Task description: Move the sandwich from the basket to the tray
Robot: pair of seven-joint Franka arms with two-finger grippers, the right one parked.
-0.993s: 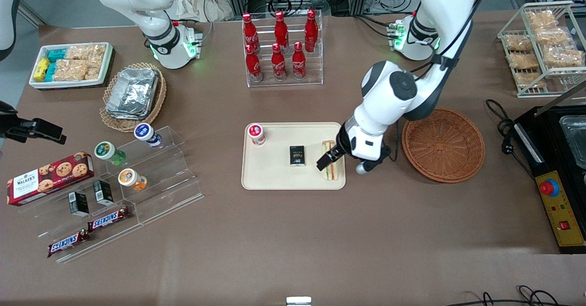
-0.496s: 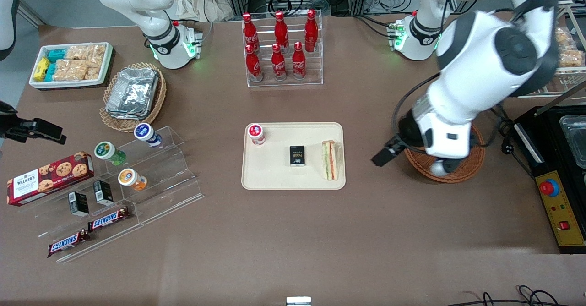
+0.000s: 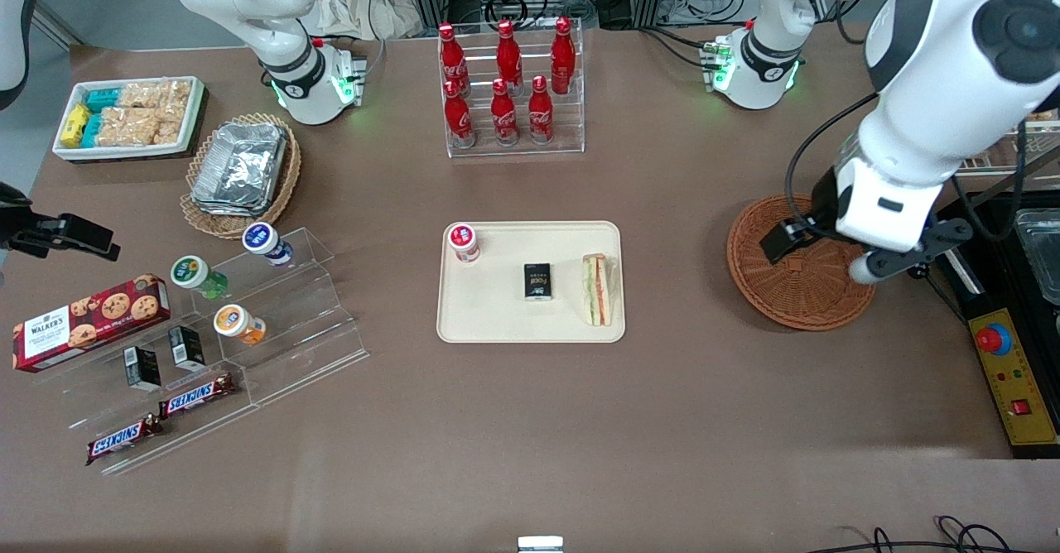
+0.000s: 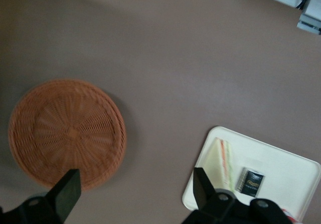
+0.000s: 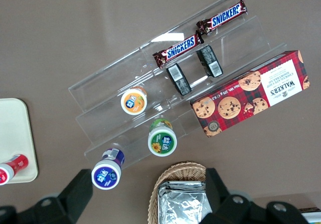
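The sandwich (image 3: 596, 290) lies on the cream tray (image 3: 497, 321), near the tray's edge toward the working arm; the wrist view shows the sandwich (image 4: 224, 158) and tray (image 4: 286, 158) too. The reddish-brown basket (image 3: 795, 296) stands with nothing in it, seen also as the basket (image 4: 67, 131) in the wrist view. My gripper (image 3: 782, 240) hangs high above the basket's rim, apart from the tray. In the wrist view the gripper (image 4: 135, 189) is open, its fingers (image 4: 200, 186) wide apart with nothing between them.
On the tray also stand a red-capped bottle (image 3: 464, 242) and a small black box (image 3: 538, 281). A rack of cola bottles (image 3: 509, 81) stands farther back. A black machine with a yellow control box (image 3: 1014, 371) lies at the working arm's end of the table.
The gripper has left the sandwich lying on the tray, risen, and swung away toward the working arm's end, ending above the basket.
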